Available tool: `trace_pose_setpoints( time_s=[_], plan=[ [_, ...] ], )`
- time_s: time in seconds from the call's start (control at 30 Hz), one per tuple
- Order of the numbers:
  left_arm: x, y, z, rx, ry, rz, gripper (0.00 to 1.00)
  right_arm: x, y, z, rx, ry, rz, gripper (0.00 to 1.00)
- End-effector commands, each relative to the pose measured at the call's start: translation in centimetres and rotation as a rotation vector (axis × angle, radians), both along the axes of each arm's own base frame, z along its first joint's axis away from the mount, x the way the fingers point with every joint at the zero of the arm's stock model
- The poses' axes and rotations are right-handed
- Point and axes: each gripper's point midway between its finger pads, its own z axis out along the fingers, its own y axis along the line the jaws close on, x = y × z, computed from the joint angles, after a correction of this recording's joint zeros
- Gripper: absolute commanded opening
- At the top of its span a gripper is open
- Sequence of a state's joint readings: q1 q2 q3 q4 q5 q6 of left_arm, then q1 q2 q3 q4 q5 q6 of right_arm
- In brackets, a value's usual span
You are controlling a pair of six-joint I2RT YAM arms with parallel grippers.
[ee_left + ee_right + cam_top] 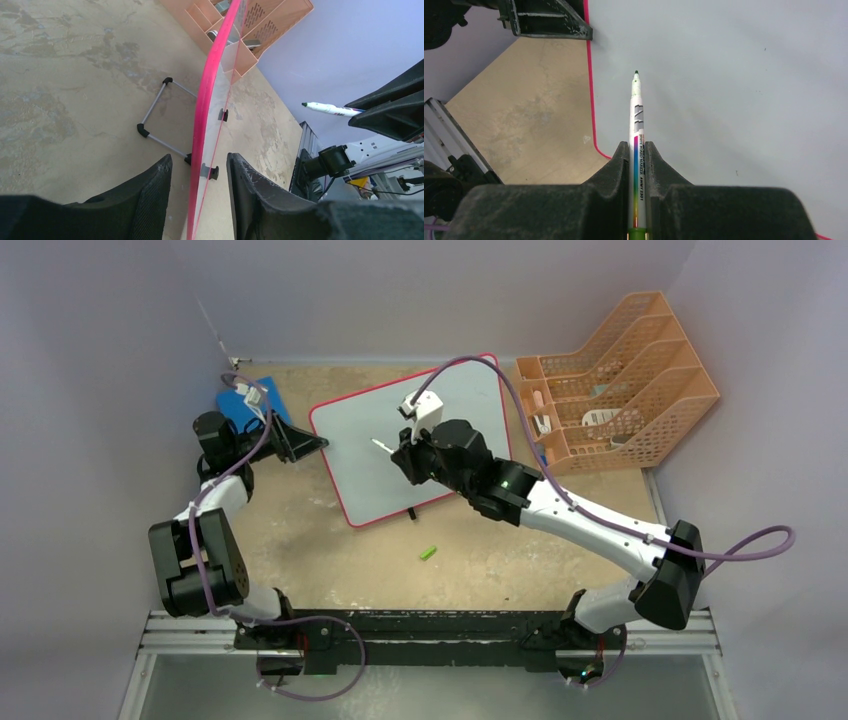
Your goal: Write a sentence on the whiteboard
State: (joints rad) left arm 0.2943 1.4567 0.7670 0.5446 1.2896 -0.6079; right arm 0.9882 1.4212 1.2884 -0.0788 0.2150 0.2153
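The whiteboard [455, 405], white with a red rim, stands tilted in the middle of the table. No green writing shows on it. My left gripper [318, 444] is at its left edge. In the left wrist view the red rim [210, 75] runs edge-on between my open fingers [200, 157], with a gap on each side. My right gripper [405, 455] is shut on a whiteboard marker [383, 446] over the board's left part. In the right wrist view the marker [637, 115] points at the blank board [734, 90] from between my fingers [637, 145]. In the left wrist view the marker [327, 108] is apart from the surface.
A green marker cap [428, 553] lies on the table in front of the board. A blue pad [250, 400] lies at the back left. An orange mesh file tray [620, 380] stands at the back right. The board's wire stand [155, 117] rests behind it.
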Motion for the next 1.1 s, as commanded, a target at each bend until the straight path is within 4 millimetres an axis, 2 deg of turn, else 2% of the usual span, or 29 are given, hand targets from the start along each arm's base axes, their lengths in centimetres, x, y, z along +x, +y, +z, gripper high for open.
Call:
trace_pose_setpoints(
  time_s=[0.0,0.3,0.67,1.07],
  plan=[
    [0.3,-0.1,1.6,0.027,-0.100,-0.040,0.40,0.8,0.8,3.9,0.081,-0.082,-0.013,0.00],
    [0.2,-0.5,0.6,0.032,-0.097,-0.060,0.25,0.9,1.0,3.9,0.083,-0.085,-0.016,0.00],
    [0.3,-0.4,0.1,0.052,-0.110,-0.052,0.00,0.8,0.9,3.9,0.085,-0.083,-0.020,0.00],
    [0.3,-0.8,0.2,0.072,-0.129,-0.053,0.00,0.9,1.1,4.2,0.105,-0.106,-0.050,0.00]
  ],
)
